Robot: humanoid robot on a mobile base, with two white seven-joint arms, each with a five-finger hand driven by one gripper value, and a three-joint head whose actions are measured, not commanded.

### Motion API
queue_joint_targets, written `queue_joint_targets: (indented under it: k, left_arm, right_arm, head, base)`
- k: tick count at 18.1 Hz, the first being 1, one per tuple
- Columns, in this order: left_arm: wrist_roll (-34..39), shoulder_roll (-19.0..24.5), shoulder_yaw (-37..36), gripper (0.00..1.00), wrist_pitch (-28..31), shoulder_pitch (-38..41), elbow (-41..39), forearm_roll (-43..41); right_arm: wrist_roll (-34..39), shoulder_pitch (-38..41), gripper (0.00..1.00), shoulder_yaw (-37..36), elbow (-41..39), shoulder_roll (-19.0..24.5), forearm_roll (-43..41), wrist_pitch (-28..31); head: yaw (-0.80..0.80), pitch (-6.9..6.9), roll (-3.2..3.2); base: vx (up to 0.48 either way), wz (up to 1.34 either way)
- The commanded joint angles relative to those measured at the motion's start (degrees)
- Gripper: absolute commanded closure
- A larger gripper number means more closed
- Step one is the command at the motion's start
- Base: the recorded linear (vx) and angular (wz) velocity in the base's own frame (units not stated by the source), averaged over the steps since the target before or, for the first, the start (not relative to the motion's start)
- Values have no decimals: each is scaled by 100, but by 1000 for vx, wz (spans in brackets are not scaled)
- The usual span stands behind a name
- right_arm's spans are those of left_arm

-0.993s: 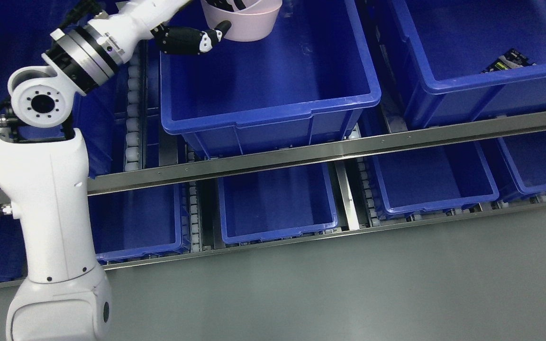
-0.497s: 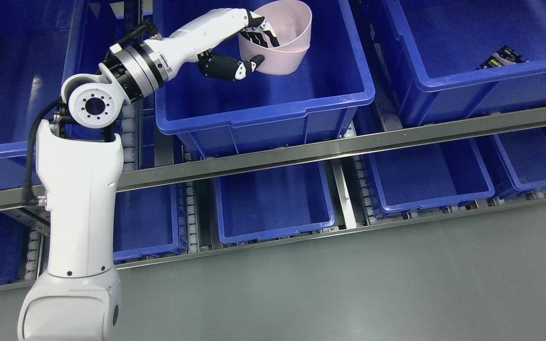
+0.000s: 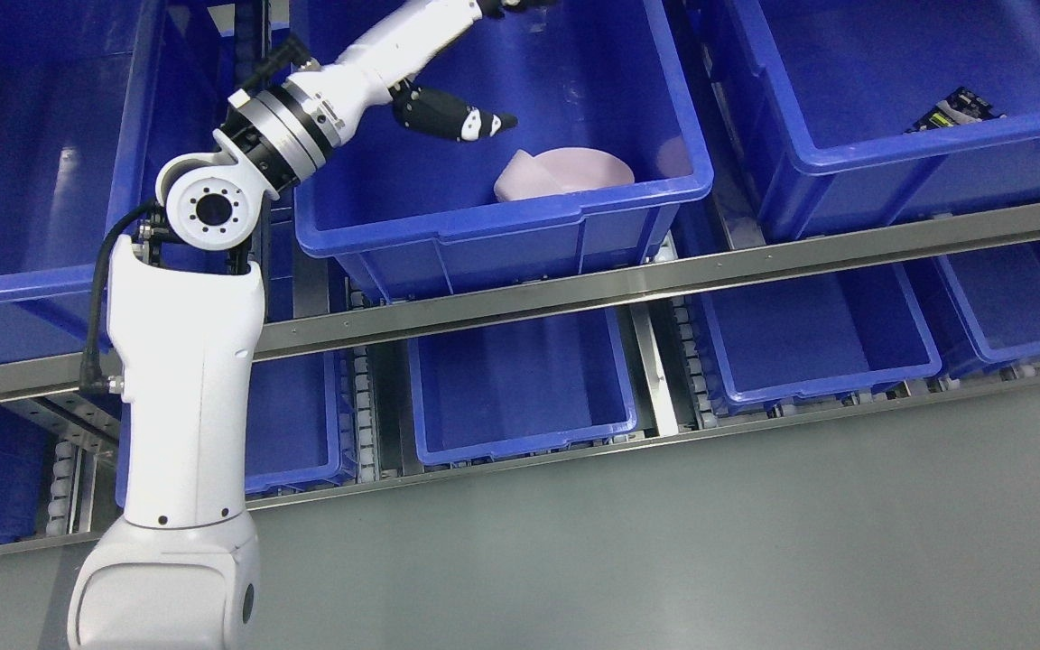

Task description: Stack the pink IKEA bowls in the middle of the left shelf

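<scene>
Pink bowls sit inside the blue bin on the upper shelf level, low against the bin's front wall, toward its right end. They look nested, one lip showing at the left in front of a wider rim (exact count not clear from here). A faint pink reflection shows on the bin's inner right wall beside them. Nothing touches the bowls.

Left hand is up above and to the left of the bowls, well apart from them, mostly cut off by the top edge of the head view. Only the black thumb with its white band shows fully, sticking out to the right over the bin interior, holding nothing. The other fingers run out of frame at the top, so cannot tell whether they are spread or curled.

The white left arm rises from the lower left, bends at the round elbow joint, and reaches up and right over the bin's left rim.

A second blue bin stands to the right on the same level, with a small dark packet near its front wall. A metal rail runs across below both bins, with more blue bins on the lower level and grey floor in front.
</scene>
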Motion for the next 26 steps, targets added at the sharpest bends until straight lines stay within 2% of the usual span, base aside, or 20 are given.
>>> queue_joint_targets:
  k: [1,2,3,4,8,11,26]
  left_arm:
    - [1999,-434,1021,8,79,25,167,1340]
    - [2728,-434,1004,6,201,94,158,1824]
    - [3274,-434,969,1,307,217,106,1941]
    - [3550,-434,917,0,299,401,35,1951]
    - [3552,-434,705,0,299,1297,-483,1978]
    - [3552,-434,705,0,282,1527,-528,1969]
    - [3544,-434,696,0,361,1835,-721,1969]
  right_arm:
    - [-6,-1,0,-26,-100,-100,-9,4]
    - [-6,-1,0,-26,-100,-100,-9,4]
    - [-6,-1,0,-26,-100,-100,-9,4]
    - [-6,-1,0,-26,-100,-100,-9,4]
    - [-6,-1,0,-26,-100,-100,-9,4]
    - [-6,-1,0,-26,-100,-100,-9,4]
    - [-6,-1,0,-26,-100,-100,-9,4]
  head:
    - [0,0,0]
    - [0,0,0]
    - [0,0,0]
    - [0,0,0]
    - [0,0,0]
    - [0,0,0]
    - [0,0,0]
  base:
    - [0,0]
    - [0,0]
    - [0,0]
    - [0,0]
    - [0,0]
    - [0,0]
    - [0,0]
